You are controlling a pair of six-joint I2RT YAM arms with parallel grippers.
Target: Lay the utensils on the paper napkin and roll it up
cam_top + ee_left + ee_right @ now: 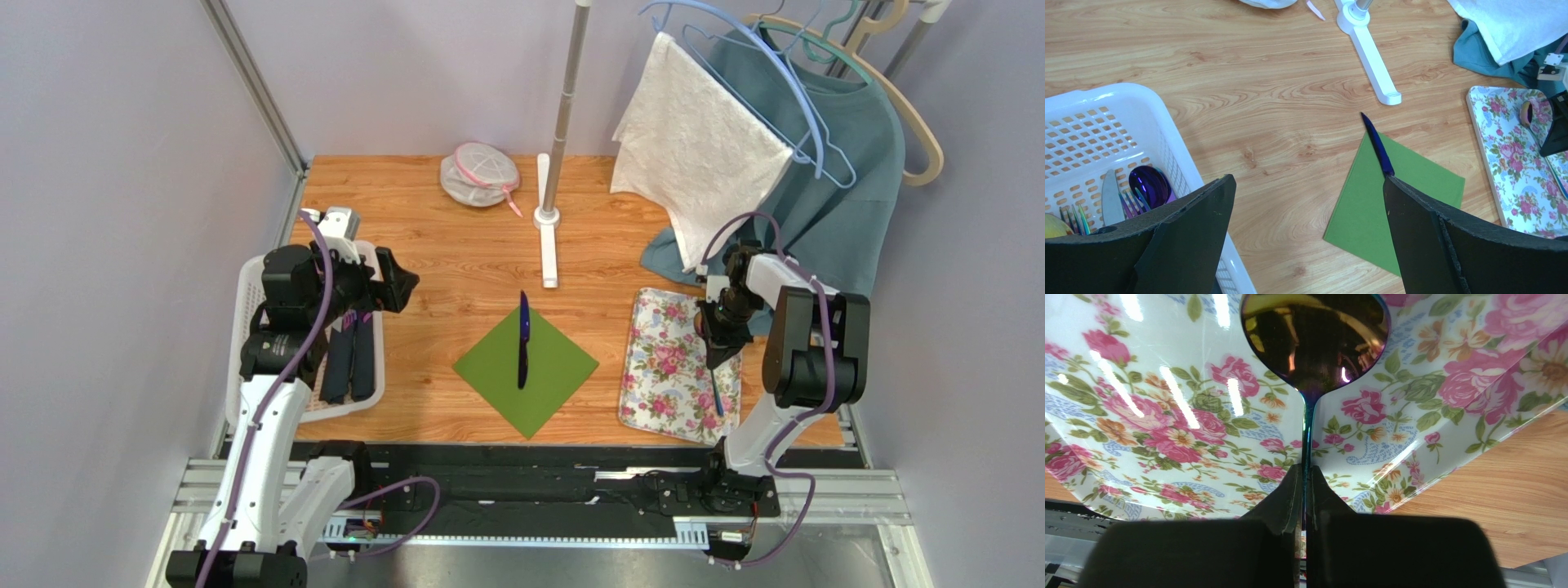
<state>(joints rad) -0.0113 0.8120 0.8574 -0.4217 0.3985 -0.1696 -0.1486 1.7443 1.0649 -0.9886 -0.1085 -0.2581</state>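
From above, shows a blue-purple knife (523, 343) lying across the green napkin (558, 368) at the middle of the bench (429, 221), right claw (714, 358) over the floral tray (662, 368). From the left wrist, shows the left claw (1309, 182) spread wide beside the white basket (1094, 122). From the right wrist, shows the right claw pressed together, pinching the thin handle of a spoon (1315, 337).

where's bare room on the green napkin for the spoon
Green paper napkin: bare on both sides of the blue-purple utensil along its middle. Bare wood strip between napkin and floral tray. White plastic basket is crowded.
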